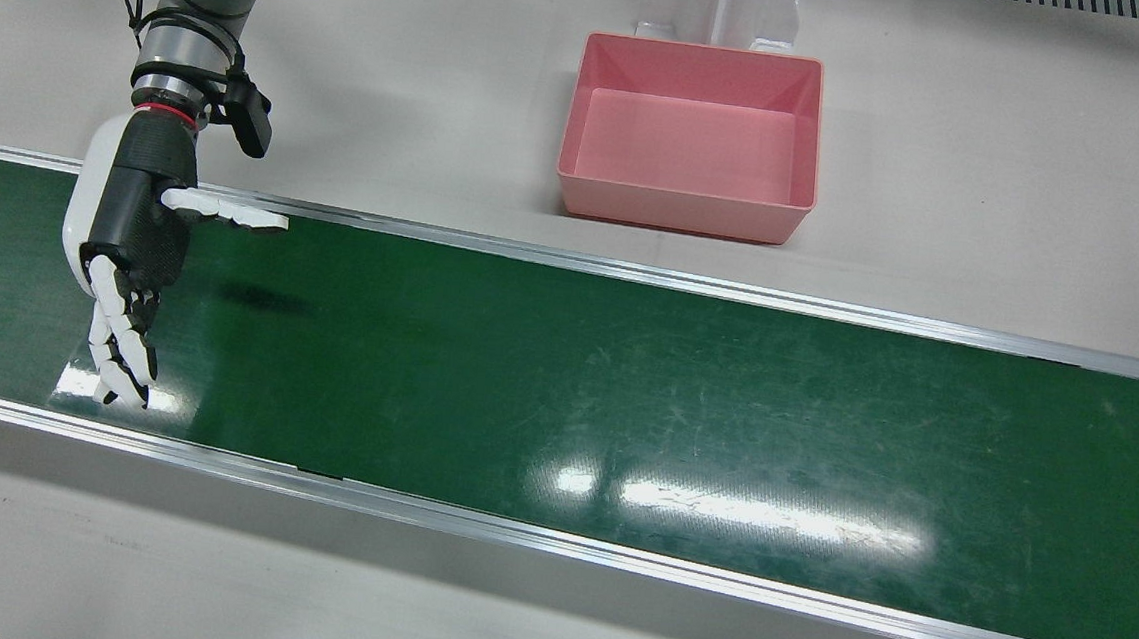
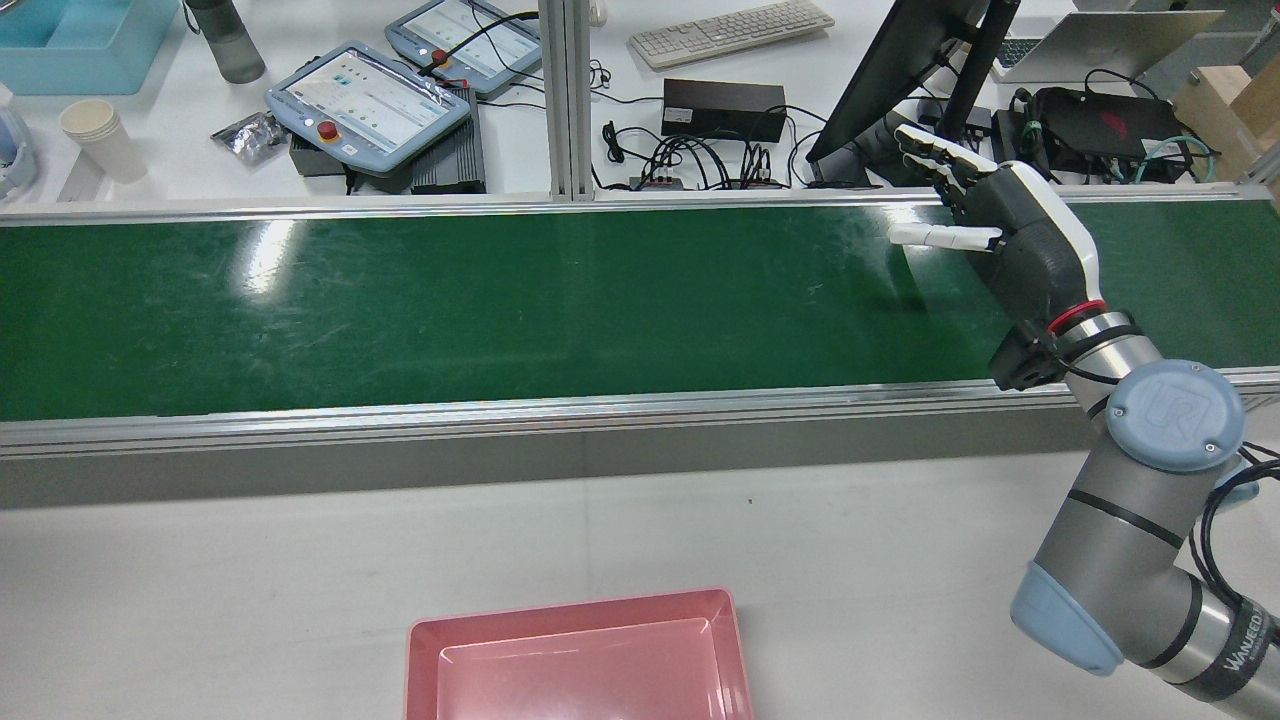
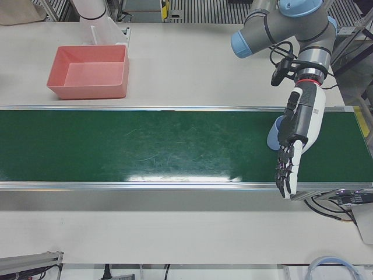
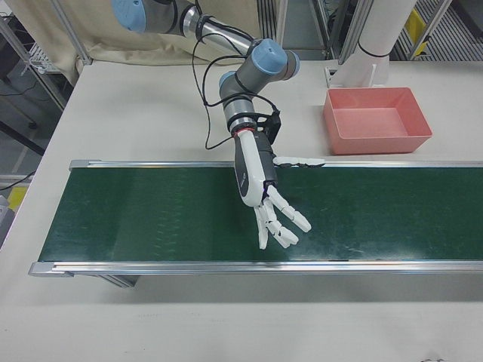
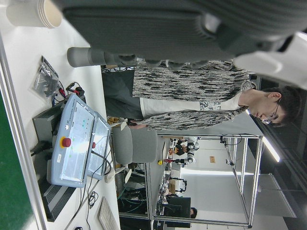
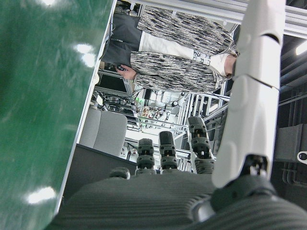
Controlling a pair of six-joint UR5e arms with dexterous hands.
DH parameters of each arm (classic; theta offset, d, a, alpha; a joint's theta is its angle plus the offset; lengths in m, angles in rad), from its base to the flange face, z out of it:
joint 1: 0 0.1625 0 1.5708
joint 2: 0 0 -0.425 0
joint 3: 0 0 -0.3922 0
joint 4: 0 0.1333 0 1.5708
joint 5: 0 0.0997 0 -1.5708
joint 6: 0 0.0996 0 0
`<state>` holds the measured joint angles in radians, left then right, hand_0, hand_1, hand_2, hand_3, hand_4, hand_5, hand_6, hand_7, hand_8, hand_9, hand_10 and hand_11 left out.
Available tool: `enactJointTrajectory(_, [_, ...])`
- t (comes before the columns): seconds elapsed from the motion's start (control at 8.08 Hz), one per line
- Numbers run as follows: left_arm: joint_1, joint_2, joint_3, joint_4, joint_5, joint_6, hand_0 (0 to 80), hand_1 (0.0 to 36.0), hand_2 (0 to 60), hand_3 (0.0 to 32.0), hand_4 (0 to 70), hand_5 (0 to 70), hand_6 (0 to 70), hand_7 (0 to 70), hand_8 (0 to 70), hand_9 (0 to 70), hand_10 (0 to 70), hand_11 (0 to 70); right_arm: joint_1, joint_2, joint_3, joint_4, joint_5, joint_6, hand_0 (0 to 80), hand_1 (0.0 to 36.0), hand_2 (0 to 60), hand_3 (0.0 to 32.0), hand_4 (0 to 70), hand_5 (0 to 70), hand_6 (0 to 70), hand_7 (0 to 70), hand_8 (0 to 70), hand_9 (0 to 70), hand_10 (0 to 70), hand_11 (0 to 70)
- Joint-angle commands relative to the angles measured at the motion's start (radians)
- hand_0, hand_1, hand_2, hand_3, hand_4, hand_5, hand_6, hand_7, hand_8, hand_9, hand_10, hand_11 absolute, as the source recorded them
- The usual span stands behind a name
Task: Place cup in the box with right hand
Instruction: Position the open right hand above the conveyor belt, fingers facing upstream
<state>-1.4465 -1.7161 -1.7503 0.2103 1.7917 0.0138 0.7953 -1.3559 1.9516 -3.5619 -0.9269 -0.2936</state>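
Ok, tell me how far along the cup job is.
Done: nothing; the pink box is empty. In hand: the right hand hovers open over the green belt, holding nothing. Left: grasp and box the cup, possibly the pale blue shape behind the left hand.

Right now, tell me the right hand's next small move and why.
Probably shift the open right hand over the belt, to the right in the front picture: no cup lies near it, and the pink box is empty. A pale cup-like shape shows only beside the left hand, partly hidden.
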Motion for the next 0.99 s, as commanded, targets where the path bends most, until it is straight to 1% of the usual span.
enactJointTrajectory(0.0, [0.000, 0.000, 0.000, 0.001, 0.000, 0.000, 0.0, 0.0, 0.0, 0.0, 0.0, 0.0, 0.0, 0.0, 0.0, 0.0, 0.0, 0.0, -0.013, 0.040, -0.010, 0.003, -0.001, -0.012, 54.6, 21.4, 4.4, 0.0, 6.1, 7.0, 6.4, 26.8, 10.2, 14.8, 0.0, 0.0])
enactJointTrajectory(0.12, [0.000, 0.000, 0.000, 0.001, 0.000, 0.000, 0.0, 0.0, 0.0, 0.0, 0.0, 0.0, 0.0, 0.0, 0.0, 0.0, 0.0, 0.0, -0.014, 0.043, -0.008, 0.003, 0.003, -0.018, 53.8, 20.9, 4.4, 0.2, 3.7, 7.0, 6.1, 26.1, 10.1, 14.6, 0.0, 0.0])
enactJointTrajectory(0.25, [0.000, 0.000, 0.000, 0.001, 0.000, 0.000, 0.0, 0.0, 0.0, 0.0, 0.0, 0.0, 0.0, 0.0, 0.0, 0.0, 0.0, 0.0, -0.036, 0.040, -0.010, 0.003, 0.020, -0.021, 53.3, 20.6, 4.7, 0.8, 3.1, 7.0, 6.1, 26.3, 10.1, 14.7, 0.0, 0.5])
enactJointTrajectory(0.37, [0.000, 0.000, 0.000, 0.001, 0.000, 0.000, 0.0, 0.0, 0.0, 0.0, 0.0, 0.0, 0.0, 0.0, 0.0, 0.0, 0.0, 0.0, -0.051, 0.032, -0.010, 0.005, 0.052, -0.019, 52.8, 20.3, 5.5, 0.0, 3.9, 6.8, 6.7, 28.1, 10.3, 15.2, 0.0, 0.5])
enactJointTrajectory(0.49, [0.000, 0.000, 0.000, 0.000, 0.000, 0.000, 0.0, 0.0, 0.0, 0.0, 0.0, 0.0, 0.0, 0.0, 0.0, 0.0, 0.0, 0.0, -0.060, 0.032, -0.014, 0.009, 0.056, -0.021, 52.1, 19.9, 5.4, 0.0, 1.4, 6.9, 6.7, 27.3, 10.4, 15.2, 0.0, 1.2])
enactJointTrajectory(0.62, [0.000, 0.000, 0.000, 0.001, 0.000, 0.000, 0.0, 0.0, 0.0, 0.0, 0.0, 0.0, 0.0, 0.0, 0.0, 0.0, 0.0, 0.0, -0.061, 0.032, -0.051, 0.056, 0.059, -0.018, 50.9, 18.7, 4.8, 0.0, 0.0, 6.7, 6.0, 23.6, 10.1, 14.2, 0.0, 1.4])
enactJointTrajectory(0.74, [0.000, 0.000, 0.000, 0.001, 0.000, 0.000, 0.0, 0.0, 0.0, 0.0, 0.0, 0.0, 0.0, 0.0, 0.0, 0.0, 0.0, 0.0, -0.061, 0.031, -0.068, 0.102, 0.057, -0.018, 50.5, 18.2, 4.4, 0.0, 0.0, 6.7, 5.8, 22.1, 10.1, 13.9, 0.0, 1.6])
enactJointTrajectory(0.87, [0.000, 0.000, 0.000, 0.001, 0.000, 0.000, 0.0, 0.0, 0.0, 0.0, 0.0, 0.0, 0.0, 0.0, 0.0, 0.0, 0.0, 0.0, -0.062, 0.034, -0.066, 0.103, 0.056, -0.019, 49.9, 17.5, 4.0, 0.0, 0.0, 6.6, 5.6, 21.5, 10.1, 13.9, 0.3, 2.2])
